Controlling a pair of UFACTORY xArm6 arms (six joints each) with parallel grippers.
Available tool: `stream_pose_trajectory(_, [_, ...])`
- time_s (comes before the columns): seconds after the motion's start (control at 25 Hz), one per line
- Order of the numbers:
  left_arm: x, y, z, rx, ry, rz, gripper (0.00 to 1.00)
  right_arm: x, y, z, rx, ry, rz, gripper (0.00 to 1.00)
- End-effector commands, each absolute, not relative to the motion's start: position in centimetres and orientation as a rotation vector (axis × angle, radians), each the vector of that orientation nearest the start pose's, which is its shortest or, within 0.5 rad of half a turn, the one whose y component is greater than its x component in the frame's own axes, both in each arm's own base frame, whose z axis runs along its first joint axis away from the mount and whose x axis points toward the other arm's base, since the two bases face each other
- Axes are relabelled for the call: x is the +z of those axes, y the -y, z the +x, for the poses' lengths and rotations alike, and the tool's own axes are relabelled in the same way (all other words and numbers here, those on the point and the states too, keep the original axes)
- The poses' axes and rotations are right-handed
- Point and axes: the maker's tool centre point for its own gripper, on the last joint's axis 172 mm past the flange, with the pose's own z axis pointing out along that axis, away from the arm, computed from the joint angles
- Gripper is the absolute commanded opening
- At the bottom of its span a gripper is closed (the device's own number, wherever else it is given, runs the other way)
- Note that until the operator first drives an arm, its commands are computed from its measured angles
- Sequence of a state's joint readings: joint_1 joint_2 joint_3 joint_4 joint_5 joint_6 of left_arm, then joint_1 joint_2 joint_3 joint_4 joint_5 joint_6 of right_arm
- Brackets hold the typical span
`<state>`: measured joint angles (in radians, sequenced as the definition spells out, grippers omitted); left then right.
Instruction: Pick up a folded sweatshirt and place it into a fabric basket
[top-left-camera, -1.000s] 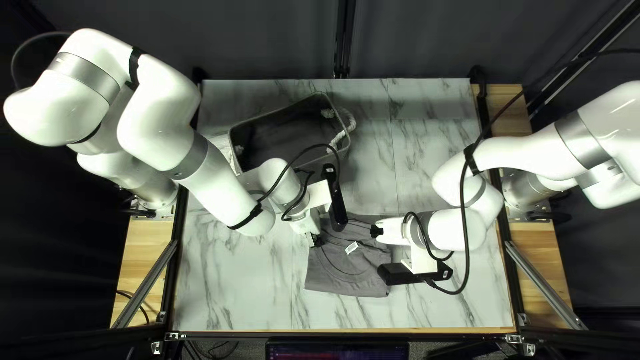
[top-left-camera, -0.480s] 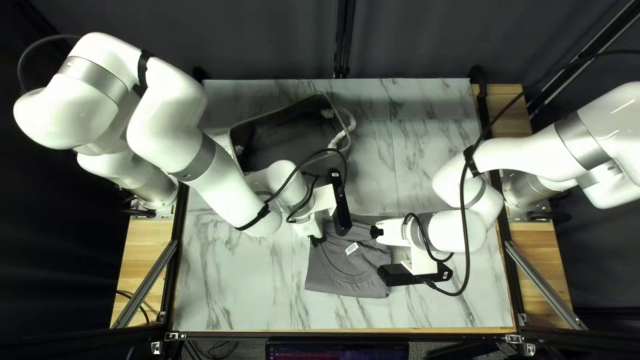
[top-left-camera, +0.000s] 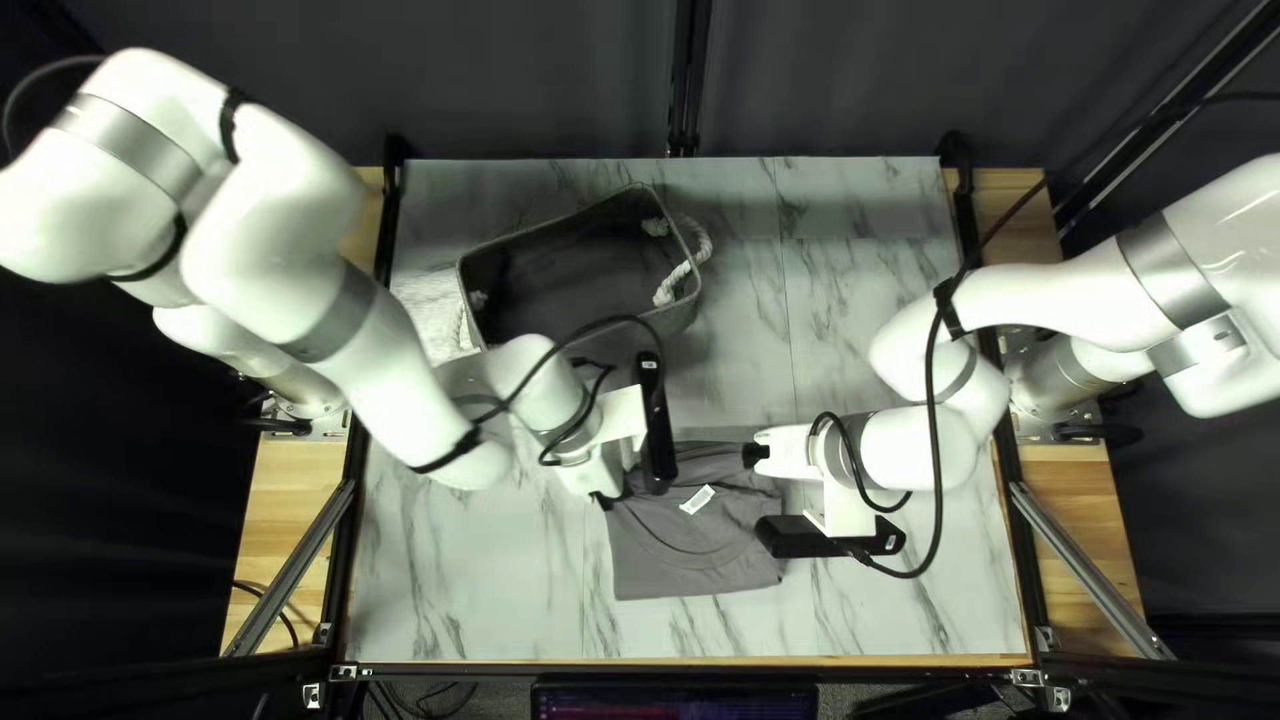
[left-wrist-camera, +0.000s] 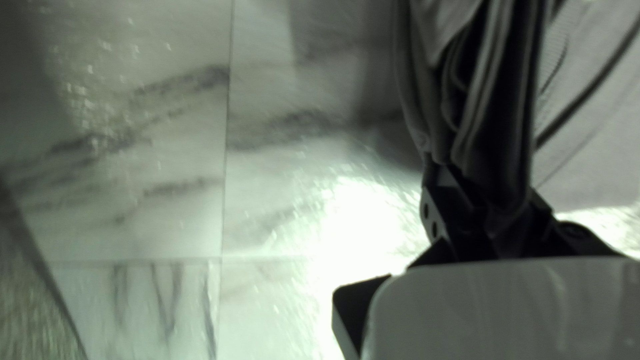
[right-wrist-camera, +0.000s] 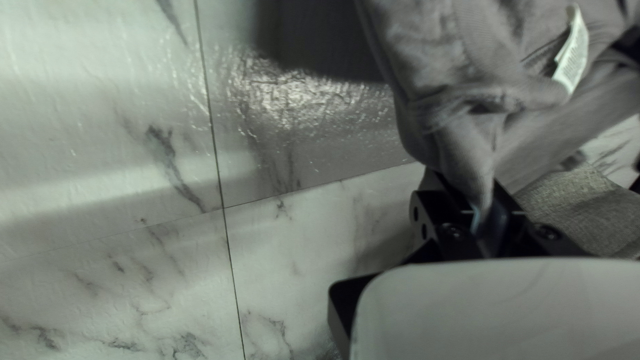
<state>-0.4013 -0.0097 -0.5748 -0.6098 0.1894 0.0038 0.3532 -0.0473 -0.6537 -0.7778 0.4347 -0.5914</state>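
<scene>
Dark grey cloth is pinched between the fingers of the left gripper (top-left-camera: 607, 500), while the right gripper (top-left-camera: 756, 455) clamps another edge of the same sweatshirt (top-left-camera: 694, 550). Gathered folds rise from both grips, and a white label (top-left-camera: 696, 499) shows on the garment between them. The sweatshirt is outside the basket (top-left-camera: 683, 315), toward the near edge of the marble-patterned bench (top-left-camera: 467, 574). The grey basket, fitted with a white rope handle (top-left-camera: 675, 282), stands beyond the garment, before a dark curtain (top-left-camera: 534, 80).
</scene>
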Motion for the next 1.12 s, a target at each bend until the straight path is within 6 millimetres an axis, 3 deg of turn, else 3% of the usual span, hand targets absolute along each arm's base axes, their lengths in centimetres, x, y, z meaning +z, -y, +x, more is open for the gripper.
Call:
stream_pose_trajectory(0.04, [12.3, 16.7, 42.8, -0.572, 0.276, -3.382, 0.0, 13.0, -12.1, 47.7, 0.273, -1.914, 1.866, 0.0])
stream_pose_trajectory(0.4, [15.3, 12.8, 40.8, -0.558, 0.312, -3.419, 0.0, 17.2, -6.2, 52.4, 0.278, -1.876, 1.817, 0.0])
stream_pose_trajectory(0.72, [19.5, 7.7, 37.4, -0.598, 0.356, -3.435, 0.0, 23.9, 0.9, 55.4, 0.262, -1.838, 1.79, 0.0])
stream_pose_trajectory(0.96, [24.4, 1.7, 34.6, -0.644, 0.399, -3.413, 0.0, 28.4, 7.3, 58.2, 0.234, -1.803, 1.802, 0.0])
stream_pose_trajectory(1.12, [25.9, -2.0, 32.7, -0.67, 0.416, -3.405, 0.0, 29.0, 10.8, 59.7, 0.236, -1.794, 1.806, 0.0])
